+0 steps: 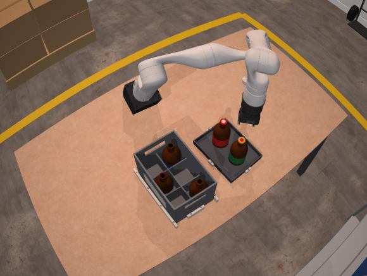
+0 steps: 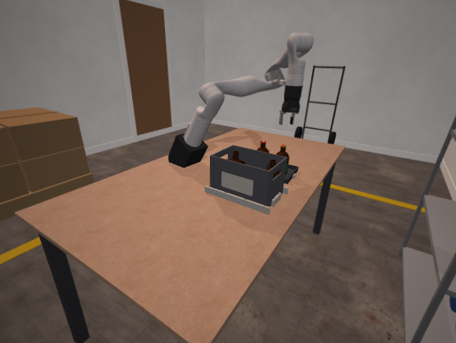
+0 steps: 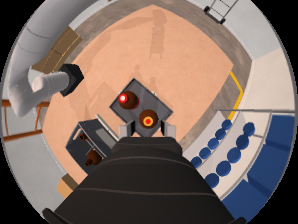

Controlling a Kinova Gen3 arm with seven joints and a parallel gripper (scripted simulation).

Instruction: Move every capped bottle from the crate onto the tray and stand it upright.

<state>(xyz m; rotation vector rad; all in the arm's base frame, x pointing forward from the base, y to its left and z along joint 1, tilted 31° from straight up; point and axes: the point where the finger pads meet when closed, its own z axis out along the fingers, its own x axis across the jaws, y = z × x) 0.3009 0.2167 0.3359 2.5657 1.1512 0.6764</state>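
Observation:
A bottle with a red cap and red label (image 1: 221, 135) (image 2: 262, 150) (image 3: 129, 100) and one with a yellow-and-red cap and green label (image 1: 238, 152) (image 2: 282, 156) (image 3: 148, 119) stand upright on the dark tray (image 1: 221, 162) (image 2: 292, 173) (image 3: 145, 95). The grey crate (image 1: 190, 210) (image 2: 259, 189) (image 3: 104, 134) holds three brown bottles with dark, uncapped mouths: one at the back (image 1: 171, 155), one at the left (image 1: 164, 184) and one at the front right (image 1: 198, 188). No cap shows in the crate. My gripper (image 1: 246, 124) (image 2: 286, 123) (image 3: 147, 125) is open and empty, high above the tray's side of the table.
Pale strips (image 1: 155, 197) (image 2: 236, 198) lie along the crate's foot, and small pale blocks (image 1: 248, 169) sit at the tray's edges. The crate stands close beside the tray. The arm's black base (image 1: 142, 101) (image 2: 187, 151) is at the table's far side.

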